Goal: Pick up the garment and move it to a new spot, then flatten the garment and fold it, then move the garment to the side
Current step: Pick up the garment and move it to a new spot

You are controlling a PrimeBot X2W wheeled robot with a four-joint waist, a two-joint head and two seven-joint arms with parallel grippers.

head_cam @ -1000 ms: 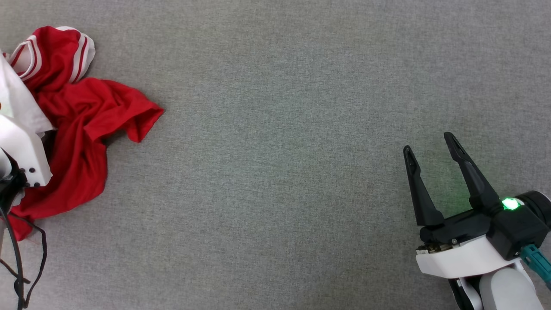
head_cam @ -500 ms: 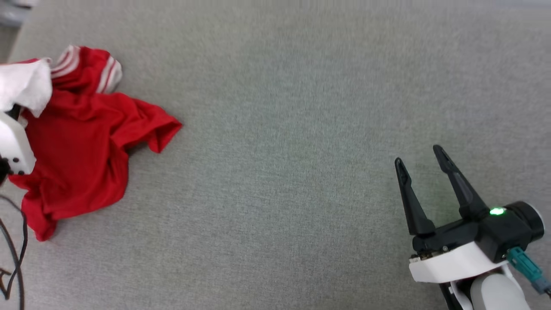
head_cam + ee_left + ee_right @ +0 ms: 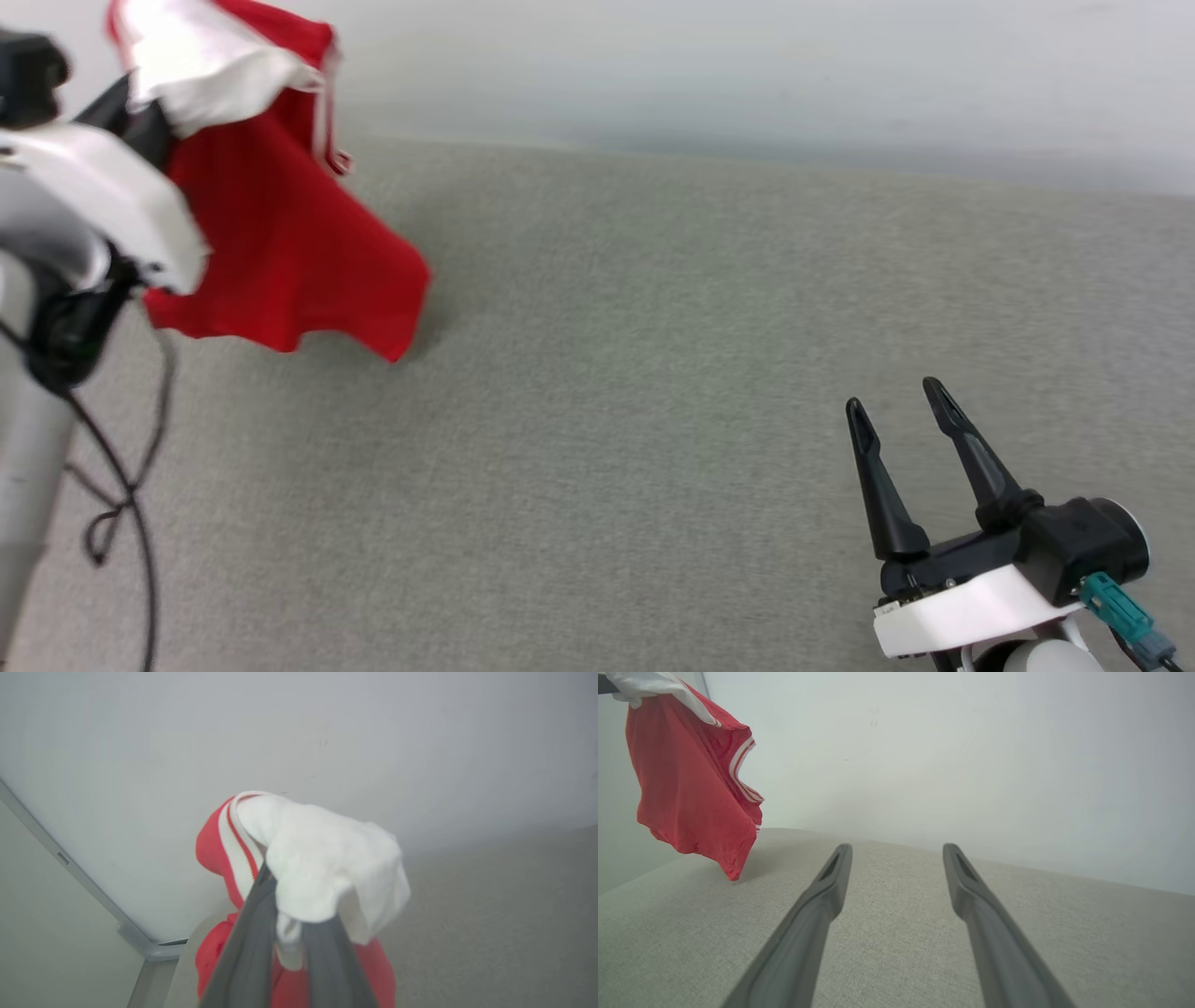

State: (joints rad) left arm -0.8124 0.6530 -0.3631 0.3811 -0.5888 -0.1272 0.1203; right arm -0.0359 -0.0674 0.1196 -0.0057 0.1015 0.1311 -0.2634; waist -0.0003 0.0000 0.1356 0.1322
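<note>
Left end effector (image 3: 289, 914) clenches 1 garment (image 3: 289, 243) aloft; right end effector (image 3: 894, 398) gapes.

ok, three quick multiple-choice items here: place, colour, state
1. Where is the red jersey shirt with white sleeves? A folded flat B hanging from the left hand C draped over the right hand
2. Cloth colour at the left hand's fingers? A white B black C blue
3. The right hand is: A open, empty B shut on the shirt C shut, empty
B: it dangles from the left hand. A: the white sleeve bunches over them. A: its fingers stand apart, nothing between.
</note>
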